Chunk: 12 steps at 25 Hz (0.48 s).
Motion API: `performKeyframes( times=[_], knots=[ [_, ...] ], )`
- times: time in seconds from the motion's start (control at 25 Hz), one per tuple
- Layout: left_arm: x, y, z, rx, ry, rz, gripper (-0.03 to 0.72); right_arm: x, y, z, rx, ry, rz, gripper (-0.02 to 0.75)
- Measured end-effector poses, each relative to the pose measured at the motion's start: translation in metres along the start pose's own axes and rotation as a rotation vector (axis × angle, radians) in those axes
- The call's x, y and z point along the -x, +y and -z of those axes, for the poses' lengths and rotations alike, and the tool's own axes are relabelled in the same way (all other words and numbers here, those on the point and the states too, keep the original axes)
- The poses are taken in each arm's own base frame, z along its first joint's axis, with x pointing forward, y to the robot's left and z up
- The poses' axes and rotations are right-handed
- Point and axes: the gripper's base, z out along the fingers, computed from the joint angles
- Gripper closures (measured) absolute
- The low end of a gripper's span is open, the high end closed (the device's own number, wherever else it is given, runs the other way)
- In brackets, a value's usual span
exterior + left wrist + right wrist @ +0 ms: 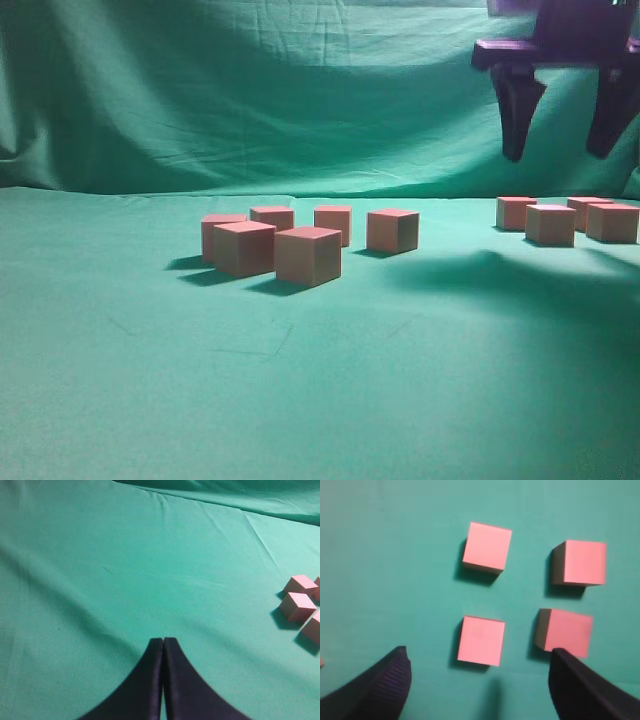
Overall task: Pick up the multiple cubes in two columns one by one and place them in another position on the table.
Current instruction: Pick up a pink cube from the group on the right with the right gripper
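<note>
Several reddish-pink cubes stand on the teal-green table point(300, 380). One group point(308, 255) sits at the middle of the exterior view. A second group point(551, 224) sits at the right in a two-by-two block, seen from above in the right wrist view point(481, 641). My right gripper point(565, 150) hangs open and empty high above that block; its fingers point(479, 680) straddle the near-left cube from above. My left gripper point(163, 642) is shut and empty over bare cloth, with four cubes point(297, 606) at its view's right edge.
A draped green cloth backdrop point(250, 100) rises behind the table. Bare cloth lies between the two cube groups point(460, 270) and across the front of the table.
</note>
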Motion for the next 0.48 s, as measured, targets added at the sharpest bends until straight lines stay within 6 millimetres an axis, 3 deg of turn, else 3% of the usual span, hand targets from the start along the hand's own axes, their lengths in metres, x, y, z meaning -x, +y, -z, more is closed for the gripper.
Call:
performKeyframes(
  times=[0.2, 0.48],
  knots=[
    [0.0, 0.0, 0.0, 0.0, 0.0, 0.0, 0.688, -0.002, 0.002, -0.03, -0.001, 0.036, 0.005, 0.178],
    [0.0, 0.0, 0.0, 0.0, 0.0, 0.0, 0.688, -0.001, 0.004, -0.051, 0.005, 0.024, 0.009, 0.178]
  ],
)
